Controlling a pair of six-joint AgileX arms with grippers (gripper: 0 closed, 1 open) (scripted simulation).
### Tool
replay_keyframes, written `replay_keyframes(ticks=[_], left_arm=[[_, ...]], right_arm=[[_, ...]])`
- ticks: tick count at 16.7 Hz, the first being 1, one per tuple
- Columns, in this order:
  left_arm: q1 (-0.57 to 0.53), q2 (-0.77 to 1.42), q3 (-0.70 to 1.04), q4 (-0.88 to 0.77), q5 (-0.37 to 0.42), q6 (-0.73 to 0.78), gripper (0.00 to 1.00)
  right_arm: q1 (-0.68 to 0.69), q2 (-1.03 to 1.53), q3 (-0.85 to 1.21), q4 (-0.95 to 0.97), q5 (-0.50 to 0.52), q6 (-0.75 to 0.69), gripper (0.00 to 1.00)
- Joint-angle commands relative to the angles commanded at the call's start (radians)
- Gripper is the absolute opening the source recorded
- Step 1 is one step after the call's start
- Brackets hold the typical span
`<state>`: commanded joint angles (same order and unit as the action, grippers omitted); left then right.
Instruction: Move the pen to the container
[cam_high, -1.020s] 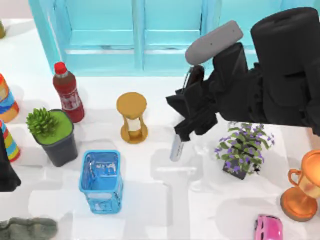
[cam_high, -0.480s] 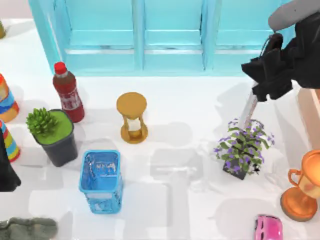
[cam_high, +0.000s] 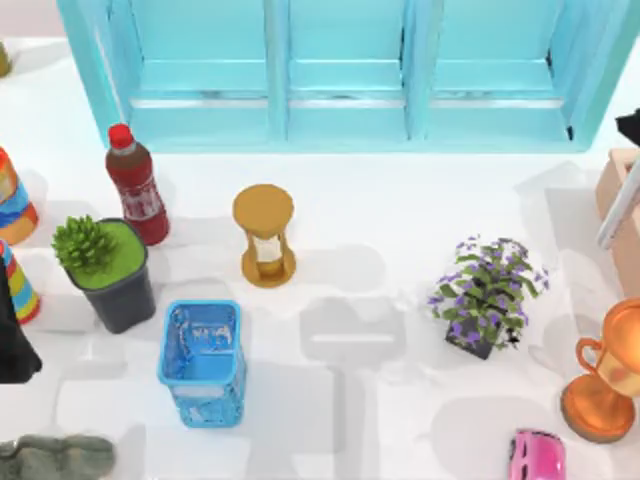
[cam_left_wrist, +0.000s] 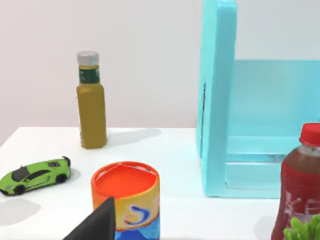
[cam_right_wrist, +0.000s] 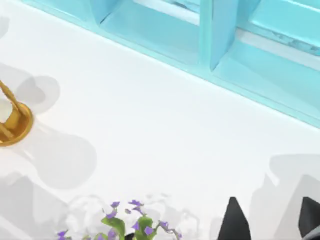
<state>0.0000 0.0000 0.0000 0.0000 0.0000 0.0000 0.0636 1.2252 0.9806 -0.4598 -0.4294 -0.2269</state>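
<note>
Right gripper (cam_high: 631, 126) at the table's right edge, hold or release cannot be told; pen (cam_high: 619, 208) slants just beneath it across the peach container (cam_high: 608, 186) wall; left arm (cam_high: 12, 340) parked at left edge.

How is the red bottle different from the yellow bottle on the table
The red bottle has a red cap and stands beside the green potted plant, in front of the blue shelf. The yellow bottle has a grey cap and a squarer body, and stands farther back near the wall, by a green toy car. Both stand upright and capped.
</note>
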Motion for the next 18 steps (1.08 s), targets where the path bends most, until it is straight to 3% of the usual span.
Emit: replay_keyframes(ticks=[13, 18], left_arm=[[0.0, 0.0, 0.0, 0.0, 0.0, 0.0, 1.0], [0.0, 0.0, 0.0, 0.0, 0.0, 0.0, 1.0]], right_arm=[[-0.541, -0.158, -0.016, -0.197, -0.192, -0.276, 0.0], [-0.579, -0.177, -0.03, -0.212, -0.207, -0.296, 0.0]])
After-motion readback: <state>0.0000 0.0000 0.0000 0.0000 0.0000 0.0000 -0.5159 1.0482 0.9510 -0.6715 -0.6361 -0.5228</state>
